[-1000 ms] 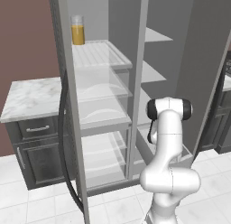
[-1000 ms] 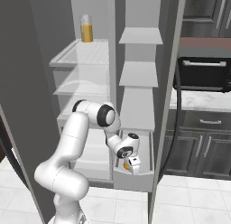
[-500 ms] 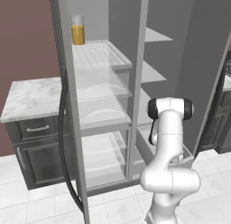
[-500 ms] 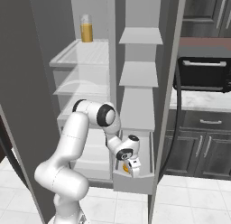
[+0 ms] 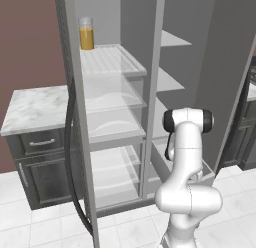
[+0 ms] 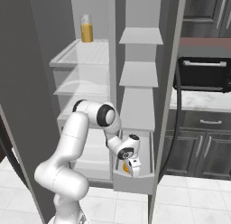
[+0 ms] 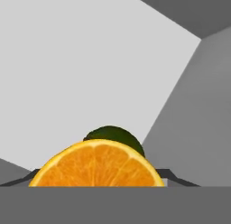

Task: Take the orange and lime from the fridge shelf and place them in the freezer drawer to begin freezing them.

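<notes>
My gripper (image 6: 131, 166) reaches down inside the freezer drawer (image 6: 133, 181), a pale grey box pulled out at the bottom of the right compartment. It is shut on the orange (image 6: 125, 166). In the hand view the orange (image 7: 96, 166) shows its cut face between my two dark fingertips (image 7: 31, 177). The dark-green lime (image 7: 116, 134) lies just behind it on the drawer's pale inner surface (image 7: 90, 60). The ridged white fridge shelf (image 5: 111, 62) sits high in the left compartment with no fruit on it; it also shows in the right base view (image 6: 85, 53).
A tall glass of orange juice (image 5: 86, 33) stands at the back of the ridged shelf. Plain grey shelves (image 6: 140, 74) stack above the drawer. A marble counter (image 5: 35, 104) lies left of the fridge, and a dark oven (image 6: 203, 74) stands to the right.
The gripper with the orange has sunk slightly lower into the freezer drawer. The drawer has slid slightly further out. The base and the rest of the scene are unchanged.
</notes>
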